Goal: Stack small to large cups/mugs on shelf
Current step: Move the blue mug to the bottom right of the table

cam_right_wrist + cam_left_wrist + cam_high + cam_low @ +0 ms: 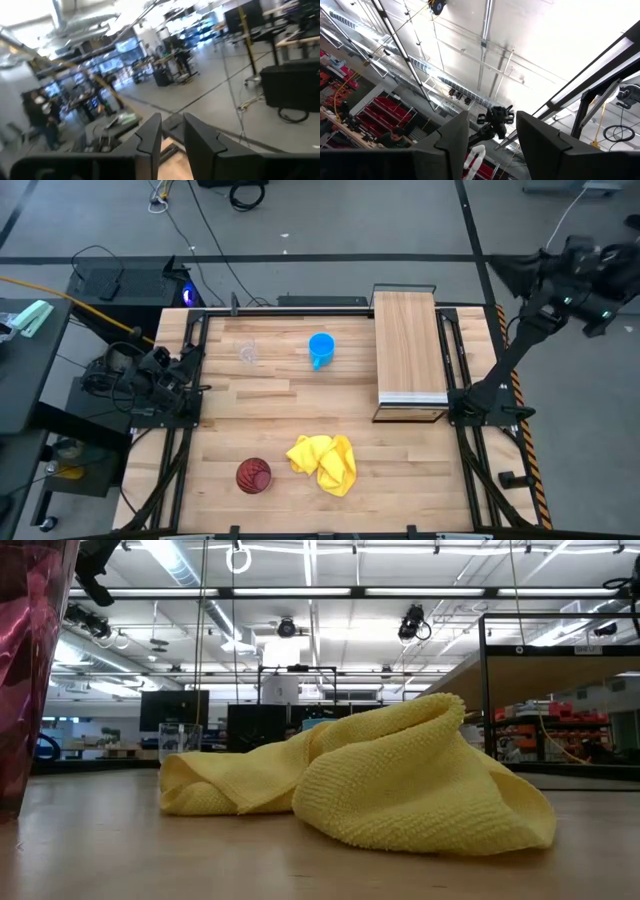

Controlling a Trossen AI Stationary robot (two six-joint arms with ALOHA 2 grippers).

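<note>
High view: the left pincer [195,370] sits folded at the tabletop's [300,405] left edge, holding nothing; the left wrist view shows its two fingers [451,145] apart, aimed up at the ceiling. The right pincer [530,272] is swung out past the tabletop's far right corner, over the floor, also holding nothing; in the right wrist view its fingers [149,137] stand a little apart, with the room beyond between them.

On the tabletop there are three vessels. One clear cup [247,352] stands near the far edge, left of centre. One blue mug [320,349] stands to its right, apart from it, handle toward the near side. One red tumbler [253,475] stands near the front edge, just left of one crumpled yellow cloth [323,462]. One shelf [408,345] lies along the right side, running from the far edge toward the middle; none of the vessels is on it.

In the low view the cloth fills the centre, the tumbler looms at the left edge, and the clear cup shows small behind. No writing can be read on any of them.
</note>
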